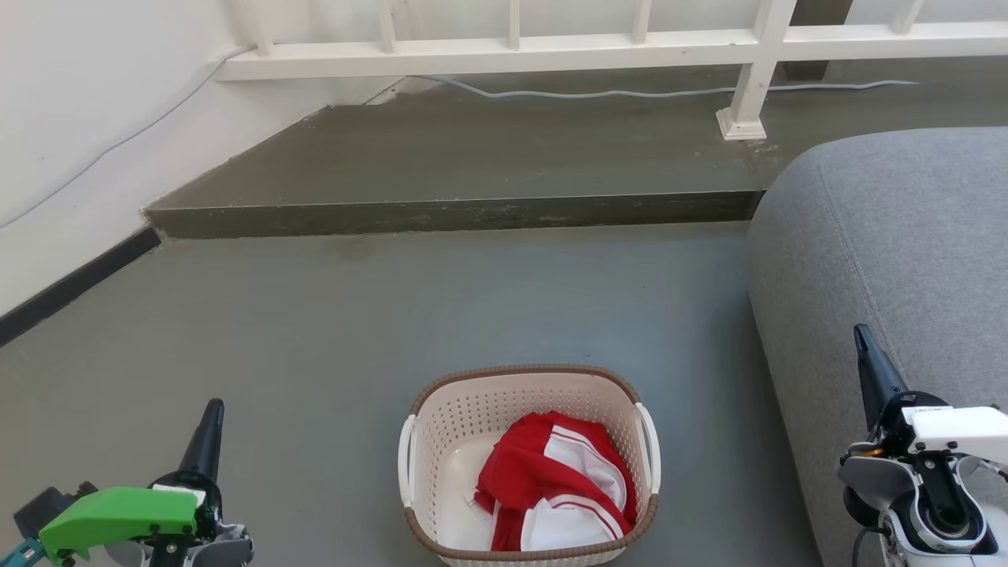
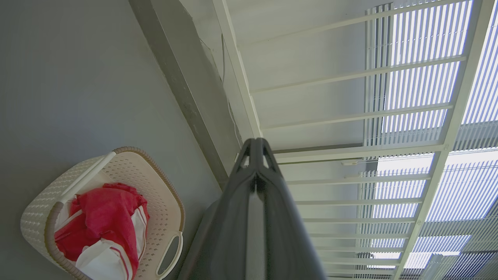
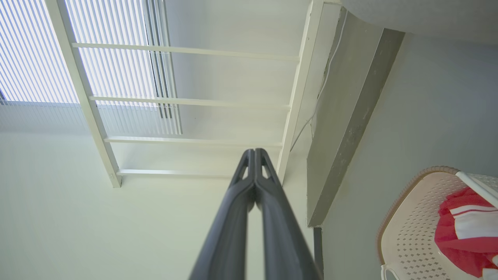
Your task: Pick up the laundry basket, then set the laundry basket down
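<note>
Head view: laundry basket [image 1: 465, 425] outer wall below near rim clipped by bottom edge; its floor mostly hidden under red-and-white garment [image 1: 555, 484], garment type not readable. Left gripper [image 1: 211, 417] lower left and right gripper [image 1: 865, 346] lower right are side-on, one finger hiding the other, bodies cut by bottom edge. Grey sofa [image 1: 906, 236] runs off right edge, white railing [image 1: 512, 51] cut at top. Left wrist view: basket clipped at bottom left, fingers [image 2: 233, 225] blurred toward their bases. Right wrist view: basket and garment cut by right and bottom edges, lower right.
</note>
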Motion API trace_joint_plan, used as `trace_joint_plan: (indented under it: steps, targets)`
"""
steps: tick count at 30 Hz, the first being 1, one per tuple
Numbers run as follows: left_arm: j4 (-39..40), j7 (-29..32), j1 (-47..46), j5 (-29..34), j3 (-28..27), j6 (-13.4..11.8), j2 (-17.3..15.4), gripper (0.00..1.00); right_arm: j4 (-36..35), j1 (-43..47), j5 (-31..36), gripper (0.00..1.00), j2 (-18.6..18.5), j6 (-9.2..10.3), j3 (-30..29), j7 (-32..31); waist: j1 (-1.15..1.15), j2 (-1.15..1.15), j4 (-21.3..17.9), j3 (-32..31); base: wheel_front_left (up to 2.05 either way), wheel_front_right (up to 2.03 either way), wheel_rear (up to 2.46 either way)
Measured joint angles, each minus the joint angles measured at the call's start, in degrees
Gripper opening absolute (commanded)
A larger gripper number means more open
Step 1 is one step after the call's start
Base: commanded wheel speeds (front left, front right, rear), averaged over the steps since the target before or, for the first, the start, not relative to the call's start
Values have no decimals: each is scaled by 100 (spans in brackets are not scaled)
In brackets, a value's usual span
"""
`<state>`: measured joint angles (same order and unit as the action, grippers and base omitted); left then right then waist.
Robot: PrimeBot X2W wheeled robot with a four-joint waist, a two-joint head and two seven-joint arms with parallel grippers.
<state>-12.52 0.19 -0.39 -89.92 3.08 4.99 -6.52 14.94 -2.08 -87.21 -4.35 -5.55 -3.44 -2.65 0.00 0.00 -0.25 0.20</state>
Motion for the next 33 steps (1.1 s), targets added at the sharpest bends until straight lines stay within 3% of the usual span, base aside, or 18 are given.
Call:
trace_joint_plan:
  steps: [9,33]
  targets:
    - [-141,135,-127,-639,-160,105,32,0,35,-102,-631,0,55,-99,-171,-143,0,0,24,-3,0,0,0]
    - [-197,136,-211,-647,-180,156,40,0,64,-105,-666,0,58,-100,-178,-144,0,0,24,-6,0,0,0]
